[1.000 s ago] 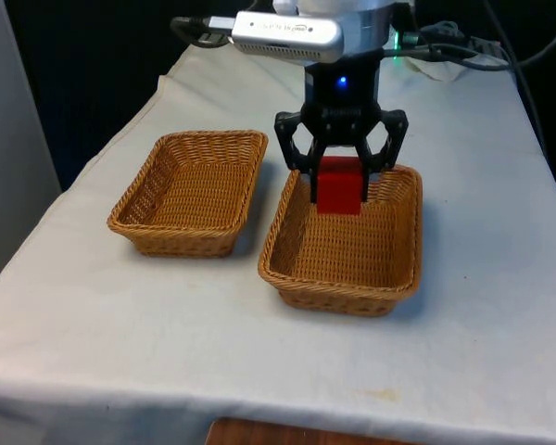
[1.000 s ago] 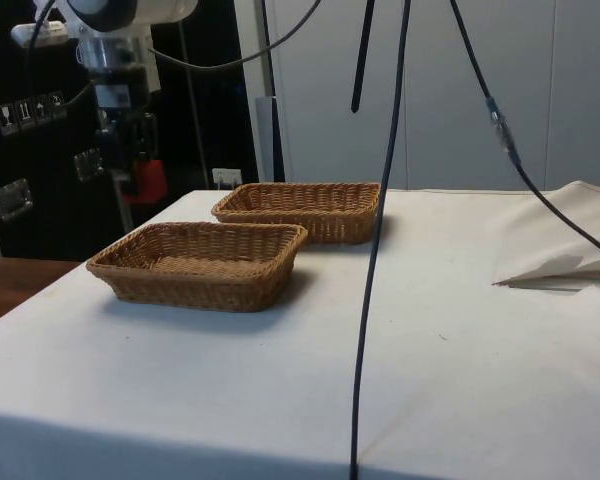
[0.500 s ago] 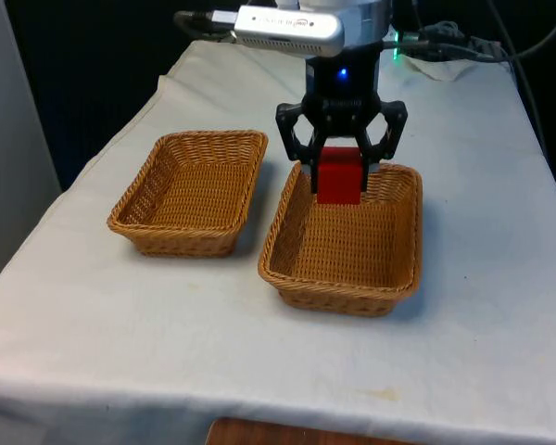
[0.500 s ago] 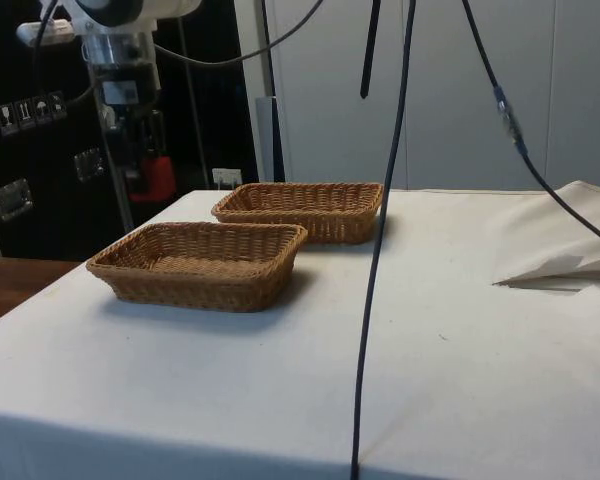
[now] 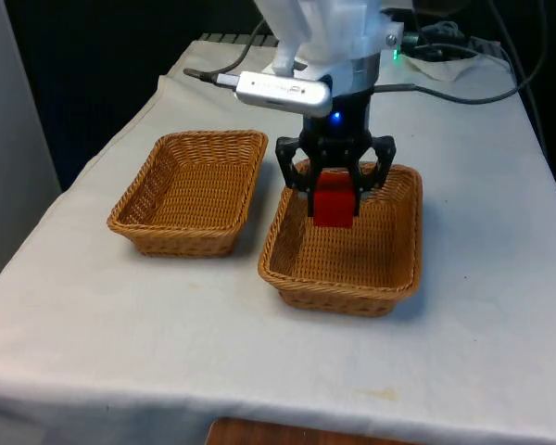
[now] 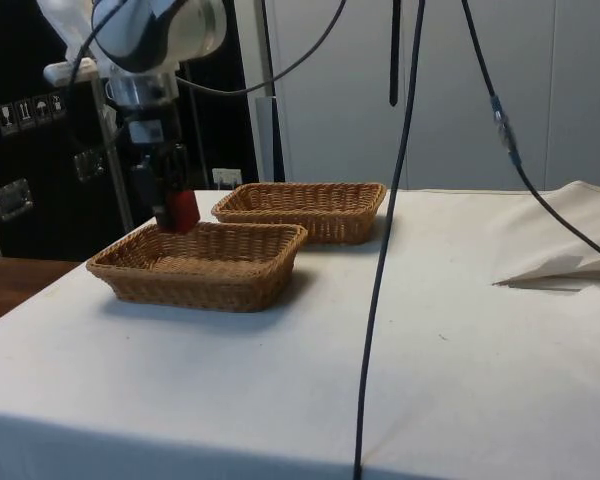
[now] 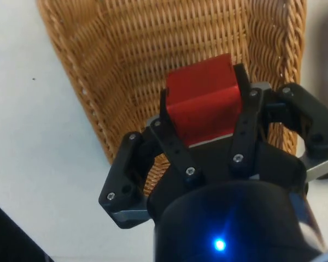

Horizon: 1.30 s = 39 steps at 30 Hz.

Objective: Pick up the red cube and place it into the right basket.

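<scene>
My gripper point(image 5: 333, 206) is shut on the red cube point(image 5: 333, 198), holding it over the near half of the right wicker basket point(image 5: 389, 276), at about rim height. From the side, the red cube point(image 6: 183, 211) hangs in the gripper point(image 6: 178, 215) at about rim height of the nearer basket point(image 6: 230, 285). At the wrist the red cube point(image 7: 203, 98) sits between the two black fingers point(image 7: 174, 144), and the woven basket point(image 7: 126, 65) lies beneath it.
A second wicker basket point(image 5: 213, 236) stands on the front view's left, a narrow strip of cloth apart from the right one. In the side view it is the farther basket point(image 6: 320, 232). Black cables point(image 6: 380, 250) hang in front of the side camera. White cloth point(image 5: 213, 343) surrounds both baskets.
The gripper has come down with the red cube, from above the right basket's near rim to about rim height. It stays shut on the cube.
</scene>
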{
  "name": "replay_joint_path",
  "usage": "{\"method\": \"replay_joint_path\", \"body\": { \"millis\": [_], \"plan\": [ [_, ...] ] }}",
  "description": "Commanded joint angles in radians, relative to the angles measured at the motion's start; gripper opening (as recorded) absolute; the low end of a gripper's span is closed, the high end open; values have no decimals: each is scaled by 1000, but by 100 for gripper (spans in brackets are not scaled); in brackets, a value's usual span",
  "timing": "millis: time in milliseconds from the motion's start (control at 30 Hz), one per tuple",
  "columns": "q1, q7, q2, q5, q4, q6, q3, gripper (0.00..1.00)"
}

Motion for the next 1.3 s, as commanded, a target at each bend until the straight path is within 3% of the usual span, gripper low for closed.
{"method": "replay_joint_path", "body": {
  "millis": [0, 33, 67, 100, 367, 400, 433, 633, 667, 700, 967, 1000, 1033, 1267],
  "plan": [
    [9, -13, -36, -1, -55, 27, -7, 3],
    [9, -15, -40, -1, -59, 27, -9, 3],
    [0, -5, -4, 0, -8, 3, -4, 3],
    [10, -18, -44, -2, -64, 28, -11, 3],
    [12, -41, -105, -14, -122, 25, -30, 3],
    [0, -37, -74, -6, -77, 3, -22, 3],
    [12, -44, -112, -16, -128, 25, -31, 3],
    [9, -61, -166, -28, -174, 24, -40, 3],
    [0, -58, -145, -20, -142, 3, -33, 3],
    [9, -64, -173, -29, -180, 25, -41, 3],
    [7, -92, -239, -34, -244, 35, -53, 3],
    [0, -88, -218, -27, -214, 10, -46, 3],
    [5, -101, -250, -34, -259, 40, -56, 3],
    [0, -142, -280, -27, -328, 78, -70, 3]
  ]
}}
